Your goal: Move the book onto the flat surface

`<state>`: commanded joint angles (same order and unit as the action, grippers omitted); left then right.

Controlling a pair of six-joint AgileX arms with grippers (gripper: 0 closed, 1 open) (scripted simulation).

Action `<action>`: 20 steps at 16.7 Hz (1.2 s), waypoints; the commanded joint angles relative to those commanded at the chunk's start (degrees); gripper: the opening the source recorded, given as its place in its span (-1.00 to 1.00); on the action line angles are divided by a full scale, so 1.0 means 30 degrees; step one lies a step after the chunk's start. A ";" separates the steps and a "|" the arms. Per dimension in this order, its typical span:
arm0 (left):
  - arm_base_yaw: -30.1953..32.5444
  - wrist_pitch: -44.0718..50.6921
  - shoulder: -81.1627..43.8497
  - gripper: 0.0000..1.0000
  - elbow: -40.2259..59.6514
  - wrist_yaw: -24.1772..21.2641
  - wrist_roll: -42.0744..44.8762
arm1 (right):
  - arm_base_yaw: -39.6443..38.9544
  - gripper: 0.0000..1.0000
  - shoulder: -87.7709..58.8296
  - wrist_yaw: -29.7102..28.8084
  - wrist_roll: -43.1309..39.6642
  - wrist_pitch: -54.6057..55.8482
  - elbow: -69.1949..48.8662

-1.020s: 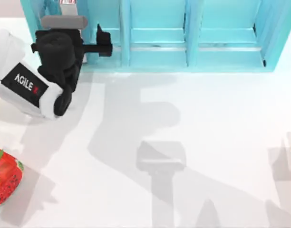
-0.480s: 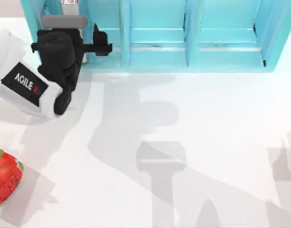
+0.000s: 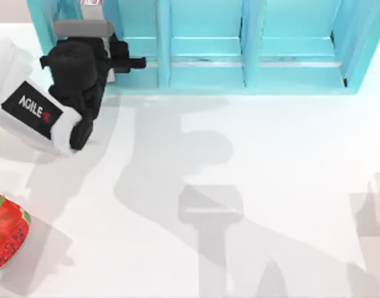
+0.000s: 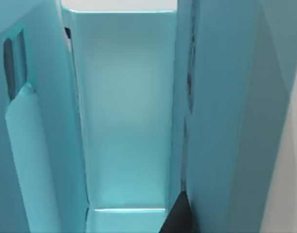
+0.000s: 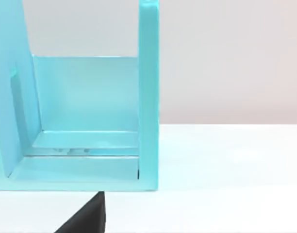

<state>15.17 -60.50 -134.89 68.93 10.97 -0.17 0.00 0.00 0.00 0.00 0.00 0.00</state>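
**Q.** Top view: where are the working arm and the book?

**A.** The left gripper (image 3: 123, 60) reaches into the leftmost compartment of the turquoise shelf unit (image 3: 205, 74), at the far left of the tabletop (image 3: 283, 161). Just beside the wrist, inside that compartment, lies a grey-white slab. This is judged to be the book (image 3: 83, 28), seen on its page edge. No turquoise cover is visible from above. Whether the gripper is open or closed, or has hold of anything, cannot be told. A red strawberry-like object (image 3: 4, 231) sits well apart, near the left edge.

**Q.** Left wrist view?

**A.** It looks down the compartment between two turquoise walls. A paler panel (image 4: 29, 165) with a rounded corner stands against one wall. It may be the book's cover, but that cannot be confirmed. A dark tip of the gripper lies close to the opposite wall.

**Q.** Right wrist view?

**A.** The right gripper (image 5: 83, 216) is parked over the tabletop, facing the shelf's end compartment. Its state cannot be told.

**Q.** What could go wrong?

**A.** The compartment is narrow, so the gripper could catch a wall and shove the shelf. A grip on the smooth cover that is shallow or off-centre could let the thick book tilt, slip, or jam against the wall as it is drawn out.
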 joint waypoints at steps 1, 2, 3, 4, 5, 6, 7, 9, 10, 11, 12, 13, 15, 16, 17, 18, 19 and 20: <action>0.0000 0.0000 0.0000 -0.96 0.0000 0.0000 0.0000 | 0.0000 1.00 0.0000 0.0000 0.0000 0.0000 0.0000; 0.0000 0.0000 0.0000 -1.00 0.0000 0.0000 0.0000 | 0.0000 1.00 0.0000 0.0000 0.0000 0.0000 0.0000; 0.0000 0.0000 0.0000 -1.00 0.0000 0.0000 0.0000 | 0.0000 1.00 0.0000 0.0000 0.0000 0.0000 0.0000; 0.0000 0.0000 0.0000 -1.00 0.0000 0.0000 0.0000 | 0.0000 1.00 0.0000 0.0000 0.0000 0.0000 0.0000; 0.0000 0.0000 0.0000 -1.00 0.0000 0.0000 0.0000 | 0.0000 1.00 0.0000 0.0000 0.0000 0.0000 0.0000; 0.0000 0.0000 0.0000 -1.00 0.0000 0.0000 0.0000 | 0.0000 1.00 0.0000 0.0000 0.0000 0.0000 0.0000; 0.0000 0.0000 0.0000 -1.00 0.0000 0.0000 0.0000 | 0.0000 1.00 0.0000 0.0000 0.0000 0.0000 0.0000; 0.0000 0.0000 0.0000 -1.00 0.0000 0.0000 0.0000 | 0.0000 1.00 0.0000 0.0000 0.0000 0.0000 0.0000; 0.0094 0.0005 0.0032 -1.00 -0.0013 -0.0004 0.0013 | 0.0000 1.00 0.0000 0.0000 0.0000 0.0000 0.0000; 0.0102 0.0025 0.0069 -1.00 -0.0027 0.0003 0.0014 | 0.0000 1.00 0.0000 0.0000 0.0000 0.0000 0.0000; 0.0148 0.0154 0.0289 -1.00 -0.0110 0.0045 0.0019 | 0.0000 1.00 0.0000 0.0000 0.0000 0.0000 0.0000; 0.0232 0.0407 0.0707 -1.00 -0.0276 0.0129 0.0027 | 0.0000 1.00 0.0000 0.0000 0.0000 0.0000 0.0000; 0.0504 0.1306 0.2179 -1.00 -0.0883 0.0432 0.0048 | 0.0000 1.00 0.0000 0.0000 0.0000 0.0000 0.0000; 0.0672 0.1931 0.3211 -1.00 -0.1317 0.0638 0.0057 | 0.0000 1.00 0.0000 0.0000 0.0000 0.0000 0.0000; 0.0856 0.2665 0.4458 -1.00 -0.1834 0.0873 0.0061 | 0.0000 1.00 0.0000 0.0000 0.0000 0.0000 0.0000; 0.1059 0.3476 0.5879 -1.00 -0.2410 0.1126 0.0060 | 0.0000 1.00 0.0000 0.0000 0.0000 0.0000 0.0000; 0.1280 0.4352 0.7449 -1.00 -0.3035 0.1391 0.0050 | 0.0000 1.00 0.0000 0.0000 0.0000 0.0000 0.0000; 0.1517 0.5273 0.9119 -1.00 -0.3692 0.1665 0.0032 | 0.0000 1.00 0.0000 0.0000 0.0000 0.0000 0.0000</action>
<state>19.72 -44.68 -107.53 57.85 15.96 -0.07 0.00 0.00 0.00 0.00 0.00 0.00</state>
